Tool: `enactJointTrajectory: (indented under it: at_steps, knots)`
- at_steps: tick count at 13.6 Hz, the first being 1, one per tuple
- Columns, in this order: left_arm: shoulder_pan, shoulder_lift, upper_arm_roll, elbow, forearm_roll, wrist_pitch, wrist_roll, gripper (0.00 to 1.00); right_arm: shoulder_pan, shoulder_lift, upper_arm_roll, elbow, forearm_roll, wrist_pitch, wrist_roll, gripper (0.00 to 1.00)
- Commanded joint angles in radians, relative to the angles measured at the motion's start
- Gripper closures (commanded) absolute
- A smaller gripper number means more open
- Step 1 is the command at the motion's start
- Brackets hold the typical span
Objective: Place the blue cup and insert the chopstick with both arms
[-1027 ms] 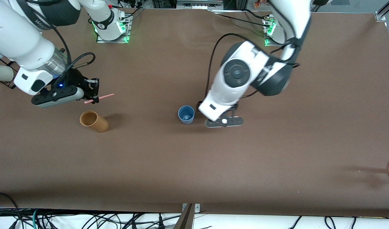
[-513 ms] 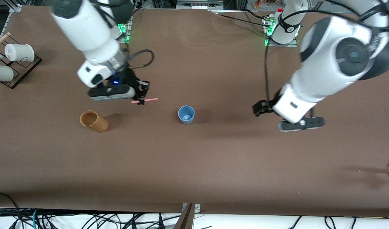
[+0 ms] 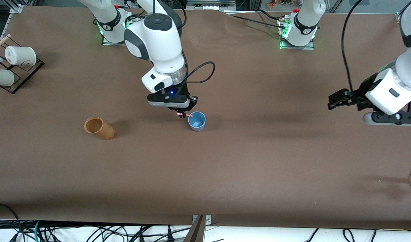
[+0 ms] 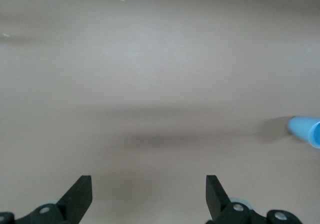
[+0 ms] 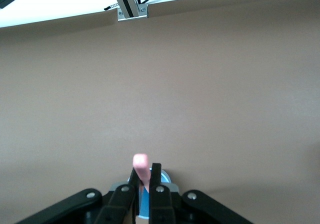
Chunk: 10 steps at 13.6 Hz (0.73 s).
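At centre frame, the right gripper (image 3: 184, 112) pinches the chopstick (image 3: 185, 115) just above the blue cup's (image 3: 196, 121) rim, its tip pointing toward the mouth. The left gripper (image 3: 336, 101), at the frame's right edge, hangs spread and empty over bare table, well apart from the cup.

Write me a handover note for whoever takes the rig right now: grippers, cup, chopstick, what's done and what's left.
Right gripper: shut on the chopstick, over the rim of the blue cup.
Left gripper: open, empty, over bare table toward the left arm's end; that arm is still moving away.
Blue cup: upright mid-table, placed.
Tan cup stands toward the right arm's end, not involved.
Done: cup placement.
Left: lower the chopstick into the cup, release, withdraw.
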Motion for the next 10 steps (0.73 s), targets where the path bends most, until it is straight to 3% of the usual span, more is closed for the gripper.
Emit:
enactJointTrajectory:
  at_steps: [1, 3, 4, 5, 10]
  knots:
    - [0.027, -0.114, -0.006, -0.141, 0.067, 0.006, 0.098, 0.00, 0.019, 0.037, -0.004, 0.020, -0.040, 0.032, 0.043, 1.00]
    - [0.053, -0.174, -0.006, -0.230, 0.068, 0.008, 0.094, 0.00, 0.021, 0.049, -0.004, 0.018, -0.064, 0.032, 0.046, 1.00]
    - [0.058, -0.191, -0.004, -0.256, 0.061, 0.014, 0.089, 0.00, 0.021, 0.049, -0.004, 0.017, -0.064, 0.032, 0.046, 0.46]
    - [0.059, -0.196, -0.004, -0.261, 0.059, 0.017, 0.089, 0.00, 0.021, 0.049, -0.004, 0.018, -0.067, 0.035, 0.045, 0.01]
    - [0.070, -0.277, -0.004, -0.394, 0.056, 0.098, 0.089, 0.00, 0.013, 0.028, -0.016, 0.026, -0.063, 0.023, 0.023, 0.01]
